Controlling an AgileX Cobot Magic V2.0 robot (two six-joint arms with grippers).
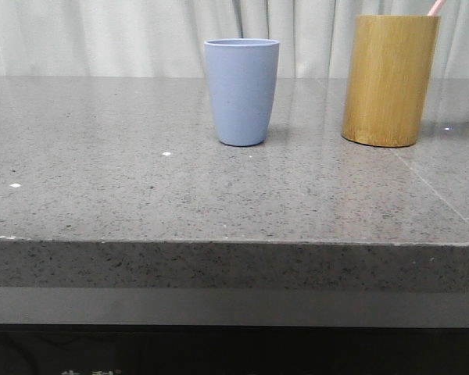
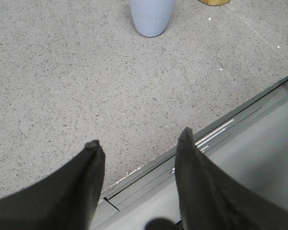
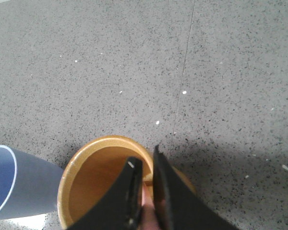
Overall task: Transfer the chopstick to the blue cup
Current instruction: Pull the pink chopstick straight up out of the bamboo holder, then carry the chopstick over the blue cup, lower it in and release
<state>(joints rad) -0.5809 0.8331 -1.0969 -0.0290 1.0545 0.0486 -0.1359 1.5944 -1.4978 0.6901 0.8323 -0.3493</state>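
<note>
On the speckled grey stone worktop (image 1: pixel 102 195), the left tool (image 2: pixel 139 148) hovers with fingers apart. A matte light-blue tapered cup (image 1: pixel 241 91) stands centre. Rightward, the tan bamboo cylinder (image 1: pixel 389 80) holds the pale pink chopstick (image 1: pixel 435 7), clamped by the right tool (image 3: pixel 145 179). Pale curtains (image 1: pixel 102 35) hang behind.

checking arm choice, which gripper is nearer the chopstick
Right. The right gripper is over the bamboo holder, fingers closed on the chopstick. The left gripper hangs open at the table's near edge.
</note>
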